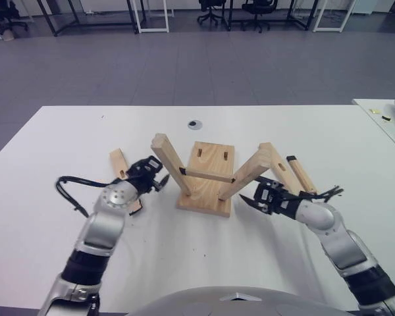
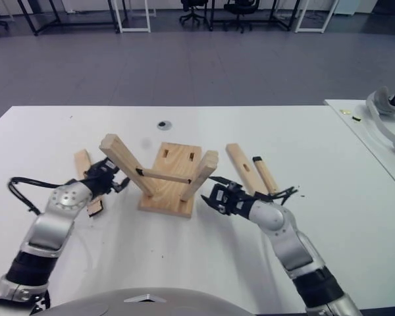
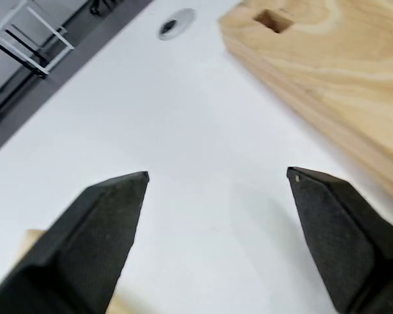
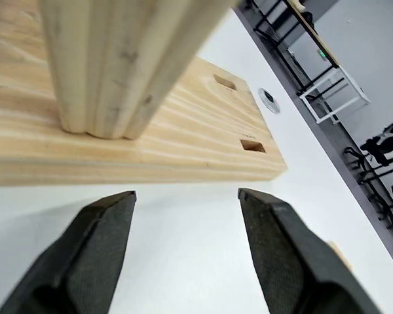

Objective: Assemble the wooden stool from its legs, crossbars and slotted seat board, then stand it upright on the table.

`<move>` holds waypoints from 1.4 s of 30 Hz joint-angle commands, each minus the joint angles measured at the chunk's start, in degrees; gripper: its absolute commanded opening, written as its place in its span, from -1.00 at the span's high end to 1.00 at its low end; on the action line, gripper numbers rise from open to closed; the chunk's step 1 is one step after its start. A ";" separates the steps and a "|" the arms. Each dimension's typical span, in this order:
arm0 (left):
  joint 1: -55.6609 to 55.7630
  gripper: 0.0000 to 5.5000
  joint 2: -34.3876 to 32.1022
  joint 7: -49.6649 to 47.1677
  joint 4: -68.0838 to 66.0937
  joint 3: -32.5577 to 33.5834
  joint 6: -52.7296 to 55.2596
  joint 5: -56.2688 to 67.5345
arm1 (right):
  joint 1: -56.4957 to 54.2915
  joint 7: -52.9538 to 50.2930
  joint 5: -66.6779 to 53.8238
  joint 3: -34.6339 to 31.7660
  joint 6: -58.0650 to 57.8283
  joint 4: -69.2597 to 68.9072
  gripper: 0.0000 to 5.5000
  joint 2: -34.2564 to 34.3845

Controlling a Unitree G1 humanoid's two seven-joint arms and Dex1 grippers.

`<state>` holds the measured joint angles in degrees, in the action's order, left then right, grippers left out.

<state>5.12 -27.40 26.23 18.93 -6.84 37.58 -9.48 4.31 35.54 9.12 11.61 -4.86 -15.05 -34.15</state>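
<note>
The slotted seat board (image 1: pixel 210 161) lies flat mid-table. Two legs stand in it and lean outward: a left leg (image 1: pixel 170 163) and a right leg (image 1: pixel 249 174), joined by a thin crossbar (image 1: pixel 209 176). My left gripper (image 1: pixel 159 179) is open just left of the left leg's base, and in the left wrist view the gripper (image 3: pixel 217 175) has bare table between its fingers and the board (image 3: pixel 327 72) beyond. My right gripper (image 1: pixel 250 197) is open by the right leg's foot. In the right wrist view the gripper (image 4: pixel 187 194) faces the board edge (image 4: pixel 150 147) and the leg (image 4: pixel 118 52).
A loose leg (image 2: pixel 240 168) and a dark-tipped bar (image 2: pixel 264 174) lie right of the board. Another wooden piece (image 1: pixel 118 162) lies under my left gripper. A round grommet (image 1: pixel 195 124) sits behind the board. A second table (image 2: pixel 355 131) stands at the right.
</note>
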 commanded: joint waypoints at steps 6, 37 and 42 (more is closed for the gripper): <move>7.08 -0.41 13.70 -6.49 21.35 23.86 20.71 15.03 | 6.43 -22.33 -14.50 -29.86 -34.36 -26.65 -0.06 20.31; 14.55 -0.41 20.86 -27.51 34.72 -20.06 39.09 9.68 | -29.23 -34.51 -21.62 -0.88 -87.59 -40.86 -0.06 26.28; 10.76 -0.41 16.68 -26.86 36.03 -15.46 38.23 7.47 | -25.20 -33.61 -20.48 -4.32 -86.05 -40.33 -0.06 25.44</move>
<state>15.59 -10.91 -6.90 54.14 -17.82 78.30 -7.38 -21.80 -4.99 -4.25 1.23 -91.93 -55.12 -11.27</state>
